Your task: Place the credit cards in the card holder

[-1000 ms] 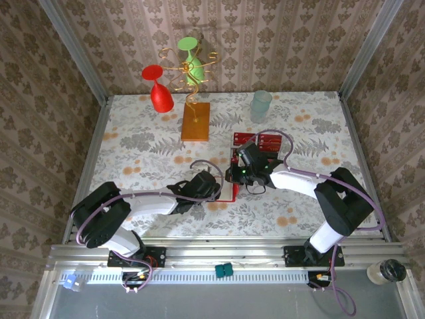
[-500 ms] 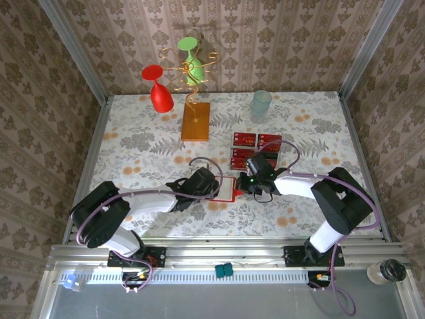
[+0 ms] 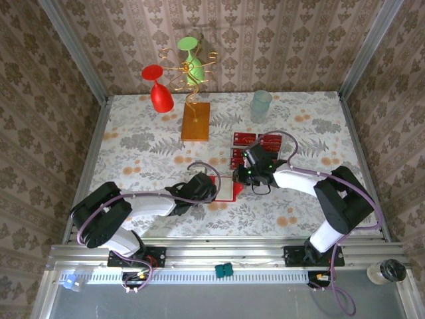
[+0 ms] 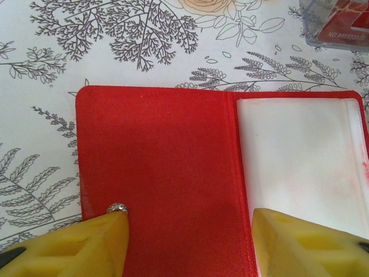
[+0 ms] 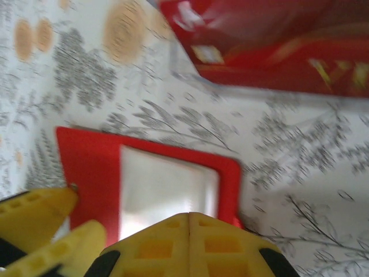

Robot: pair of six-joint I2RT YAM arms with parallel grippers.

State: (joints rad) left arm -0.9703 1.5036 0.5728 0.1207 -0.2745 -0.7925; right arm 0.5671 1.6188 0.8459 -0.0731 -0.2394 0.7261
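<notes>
The card holder (image 3: pixel 226 188) lies open and flat on the flowered table, with its red flap (image 4: pixel 155 167) to the left and its pale pocket (image 4: pixel 300 156) to the right. My left gripper (image 3: pixel 214 188) is open. One of its yellow fingers (image 4: pixel 86 242) sits by the snap stud (image 4: pixel 117 207) and the other rests on the pocket. My right gripper (image 5: pixel 189 218) is shut with nothing seen between its tips. It hovers at the holder's (image 5: pixel 86 161) right edge (image 3: pixel 240 178). Several red credit cards (image 3: pixel 257 141) lie just beyond it on the table, blurred in the right wrist view (image 5: pixel 277 57).
An orange-brown block (image 3: pixel 195 121) carrying a gold wire stand sits at the back. A red glass (image 3: pixel 158 90) and a green glass (image 3: pixel 191 60) are by it. A clear cup (image 3: pixel 260 105) stands behind the cards. Patterned walls enclose the table.
My right gripper moved right and toward the front at the holder's right edge, then edged back a little. The holder's pale pocket now shows. The left arm has stayed put.
</notes>
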